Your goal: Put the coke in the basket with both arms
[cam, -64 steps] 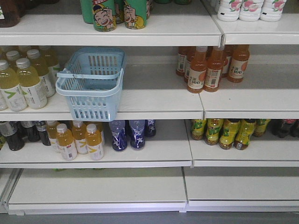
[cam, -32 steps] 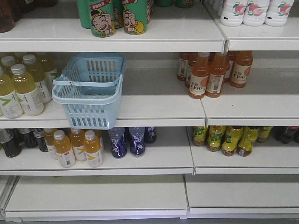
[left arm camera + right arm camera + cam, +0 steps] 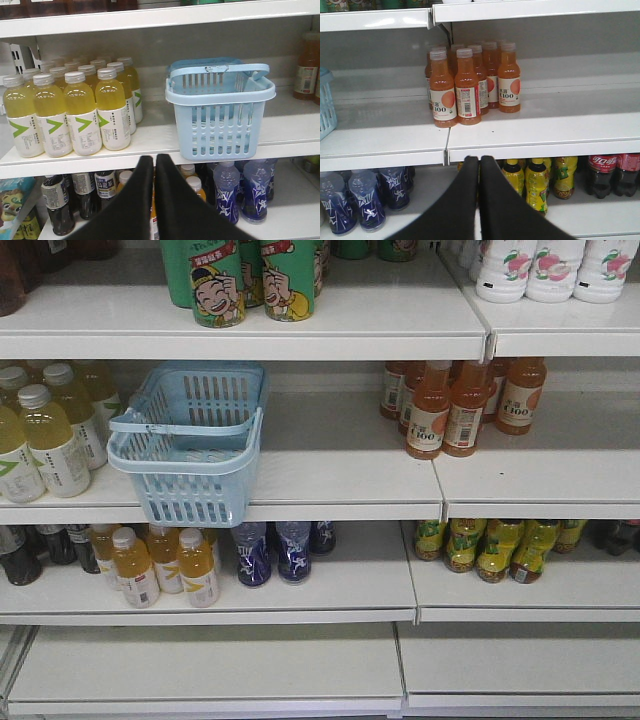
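On one shelf (image 3: 330,465) sits one basket (image 3: 190,445); left gripper (image 3: 153,159), right gripper (image 3: 479,160) closed.

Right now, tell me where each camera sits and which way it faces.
Front view: set back from the white shelves, facing them; light blue slotted plastic basket left of centre; no robot part shows.
Left wrist view: behind the shut left hand, facing that basket and yellow drink bottles.
Right wrist view: behind the shut right hand, facing orange juice bottles.
Shared: the basket appears in all three.
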